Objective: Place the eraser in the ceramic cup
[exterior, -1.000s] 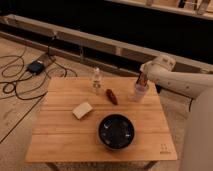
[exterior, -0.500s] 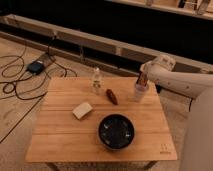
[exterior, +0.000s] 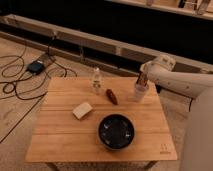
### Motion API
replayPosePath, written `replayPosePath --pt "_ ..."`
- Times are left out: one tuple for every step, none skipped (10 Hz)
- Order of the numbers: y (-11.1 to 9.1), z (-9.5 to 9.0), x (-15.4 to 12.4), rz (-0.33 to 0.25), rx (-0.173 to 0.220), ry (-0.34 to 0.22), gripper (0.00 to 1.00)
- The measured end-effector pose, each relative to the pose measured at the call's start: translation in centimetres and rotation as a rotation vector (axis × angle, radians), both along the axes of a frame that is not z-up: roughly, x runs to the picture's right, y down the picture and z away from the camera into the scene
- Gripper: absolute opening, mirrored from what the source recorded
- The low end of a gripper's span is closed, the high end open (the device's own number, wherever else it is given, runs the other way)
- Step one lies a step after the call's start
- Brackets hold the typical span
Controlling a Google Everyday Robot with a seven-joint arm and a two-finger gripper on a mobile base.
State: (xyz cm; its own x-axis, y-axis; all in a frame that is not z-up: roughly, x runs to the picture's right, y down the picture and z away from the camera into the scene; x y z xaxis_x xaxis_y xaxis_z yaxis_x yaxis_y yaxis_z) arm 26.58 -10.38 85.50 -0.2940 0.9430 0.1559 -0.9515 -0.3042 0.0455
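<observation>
White ceramic cup (exterior: 140, 92) at right of frame, directly under hand (exterior: 142, 81), with dark eraser (exterior: 141, 79) clamped upright, long axis pointing down into it.

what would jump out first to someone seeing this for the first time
The white robot arm reaching in from the right, with its tool right over the white ceramic cup at the wooden table's far right edge, a dark slim thing, likely the eraser, at the cup's mouth. Next, the wide black bowl near the front, with a pale beige block, a red-brown oblong item and a small clear bottle behind it.
</observation>
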Motion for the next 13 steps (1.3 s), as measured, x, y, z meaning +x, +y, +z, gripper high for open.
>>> replayPosePath --pt "-0.01 -0.01 0.0 0.0 0.0 0.0 0.16" --pt "-0.01 -0.01 0.01 0.0 0.0 0.0 0.25" --pt "-0.01 -0.01 0.0 0.0 0.0 0.0 0.36" --pt "-0.02 -0.01 0.0 0.0 0.0 0.0 0.46" --pt "-0.01 -0.01 0.0 0.0 0.0 0.0 0.58" --pt "-0.02 -0.01 0.0 0.0 0.0 0.0 0.66" --pt "-0.01 0.0 0.0 0.0 0.0 0.0 0.74" --pt "-0.02 -0.01 0.0 0.0 0.0 0.0 0.79" --pt "-0.01 0.0 0.0 0.0 0.0 0.0 0.8" --pt "-0.02 -0.01 0.0 0.0 0.0 0.0 0.8" --pt "-0.03 -0.02 0.0 0.0 0.0 0.0 0.8" --pt "-0.02 -0.01 0.0 0.0 0.0 0.0 0.8" --pt "-0.03 -0.02 0.0 0.0 0.0 0.0 0.8"
